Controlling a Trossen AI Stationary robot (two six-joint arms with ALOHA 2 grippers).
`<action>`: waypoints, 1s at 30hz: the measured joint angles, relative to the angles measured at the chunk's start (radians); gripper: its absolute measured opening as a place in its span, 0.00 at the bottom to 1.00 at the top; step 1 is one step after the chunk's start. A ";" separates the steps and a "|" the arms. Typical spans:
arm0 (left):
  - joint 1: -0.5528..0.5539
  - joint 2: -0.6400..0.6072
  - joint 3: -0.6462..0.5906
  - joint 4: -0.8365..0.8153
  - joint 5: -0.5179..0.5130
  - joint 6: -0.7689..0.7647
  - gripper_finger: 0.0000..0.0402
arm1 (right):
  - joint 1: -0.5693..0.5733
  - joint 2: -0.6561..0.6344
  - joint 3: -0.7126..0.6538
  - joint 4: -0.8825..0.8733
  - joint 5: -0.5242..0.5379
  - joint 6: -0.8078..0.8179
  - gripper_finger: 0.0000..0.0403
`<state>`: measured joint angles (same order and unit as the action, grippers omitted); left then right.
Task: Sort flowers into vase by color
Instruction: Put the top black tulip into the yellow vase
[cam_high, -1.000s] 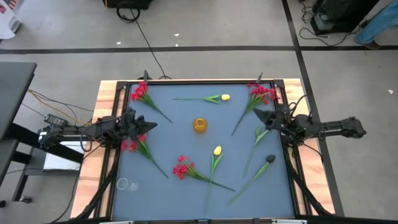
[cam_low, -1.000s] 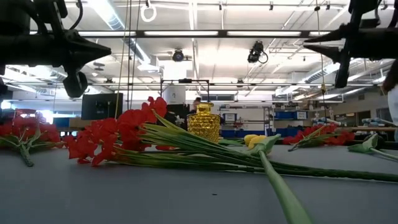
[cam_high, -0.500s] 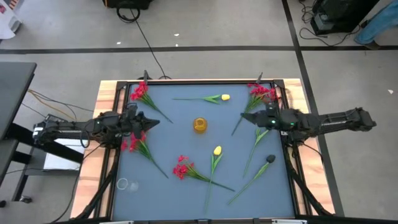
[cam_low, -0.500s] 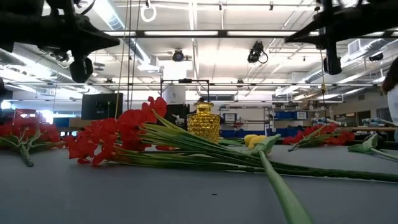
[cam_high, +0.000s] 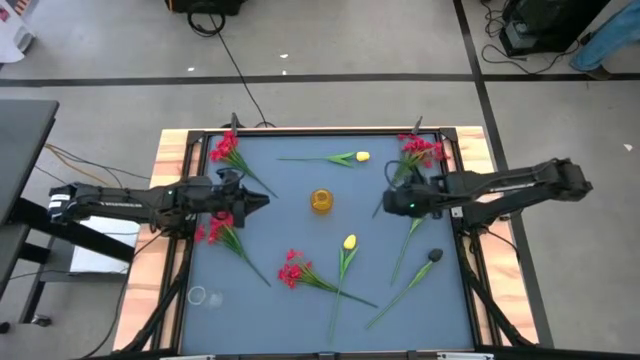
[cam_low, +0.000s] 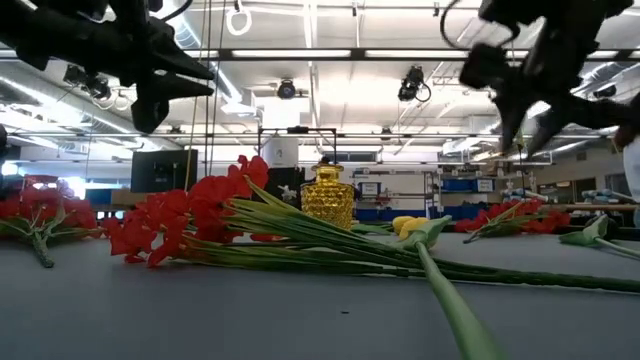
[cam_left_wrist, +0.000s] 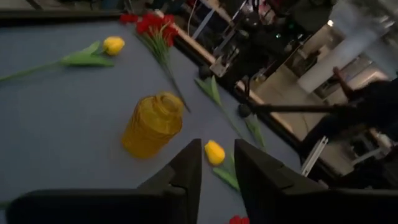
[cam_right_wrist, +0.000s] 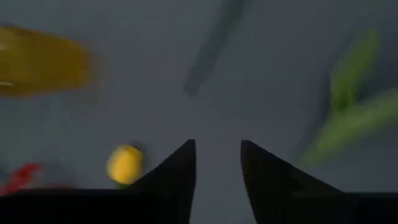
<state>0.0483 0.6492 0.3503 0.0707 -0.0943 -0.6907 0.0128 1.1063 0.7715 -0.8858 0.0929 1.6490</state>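
Observation:
A yellow glass vase (cam_high: 321, 201) stands upright in the middle of the blue-grey mat. Flowers lie flat around it. There are red clusters at the far left (cam_high: 224, 148), far right (cam_high: 420, 150), left (cam_high: 213, 231) and near the middle (cam_high: 292, 270). Yellow tulips (cam_high: 349, 242) lie at the far side (cam_high: 360, 156) and near the vase, and a dark bud (cam_high: 435, 256) at the right. My left gripper (cam_high: 262, 201) hovers open left of the vase, pointing at it (cam_left_wrist: 152, 124). My right gripper (cam_high: 390, 204) hovers open right of the vase, tipped downward over bare mat (cam_right_wrist: 217, 146).
A leafy green stem (cam_high: 413, 225) lies just under and near my right arm. A small clear object (cam_high: 196, 296) sits at the near left corner. The wooden table frame (cam_high: 160, 180) borders the mat. Bare mat lies around the vase.
The right gripper has come down, and both grippers have moved inward toward the vase, the left from the table's left side, the right from its right side. The right gripper has tipped from about level to pointing steeply down. The flowers and the vase have stayed put.

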 joint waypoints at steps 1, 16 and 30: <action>0.000 0.001 0.001 -0.019 0.004 -0.001 0.28 | 0.004 0.022 0.000 -0.010 -0.039 0.021 0.37; -0.004 -0.003 0.003 -0.045 0.012 0.083 0.30 | 0.017 0.219 -0.073 -0.144 -0.071 0.239 0.49; 0.001 -0.003 0.003 -0.041 0.012 0.159 0.30 | -0.026 0.216 -0.196 0.044 -0.043 0.257 0.12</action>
<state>0.0494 0.6460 0.3534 0.0296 -0.0818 -0.5317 -0.0129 1.3224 0.5754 -0.8423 0.0503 1.9063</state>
